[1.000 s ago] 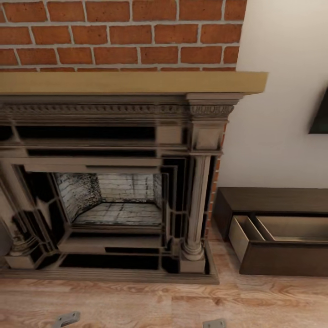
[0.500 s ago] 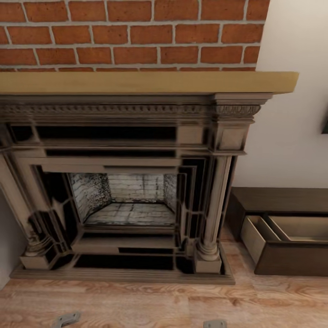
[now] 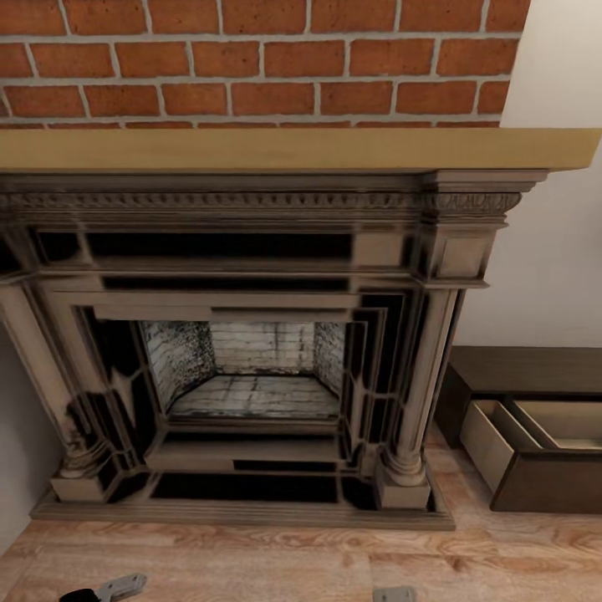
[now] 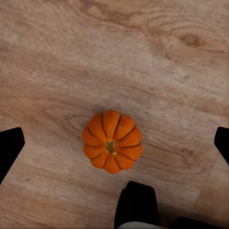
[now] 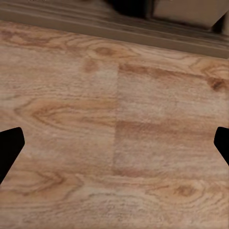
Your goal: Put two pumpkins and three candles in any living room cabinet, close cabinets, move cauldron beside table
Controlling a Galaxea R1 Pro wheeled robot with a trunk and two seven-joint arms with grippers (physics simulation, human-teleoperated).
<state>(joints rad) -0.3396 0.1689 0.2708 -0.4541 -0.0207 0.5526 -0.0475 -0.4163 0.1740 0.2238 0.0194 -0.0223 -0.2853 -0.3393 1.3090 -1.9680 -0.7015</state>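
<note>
One orange ribbed pumpkin lies on the wood-plank floor in the left wrist view, stem up. My left gripper hangs above it, open, with its dark fingertips far apart on either side and not touching it. My right gripper is open over bare floor. The dark-brown cabinet stands low against the wall to the right of the fireplace. Its drawer is pulled out, and the pale tan inside holds nothing that I can see. The candles, cauldron and table are out of view.
The ornate grey-black fireplace under a tan mantel and red brick stands straight ahead, its plinth reaching onto the floor. A black shape sits close to the pumpkin. Plank floor lies between me and the hearth.
The whole head view has swung left, so the fireplace and cabinet sit further right in the picture. The cabinet's drawer stays pulled out.
</note>
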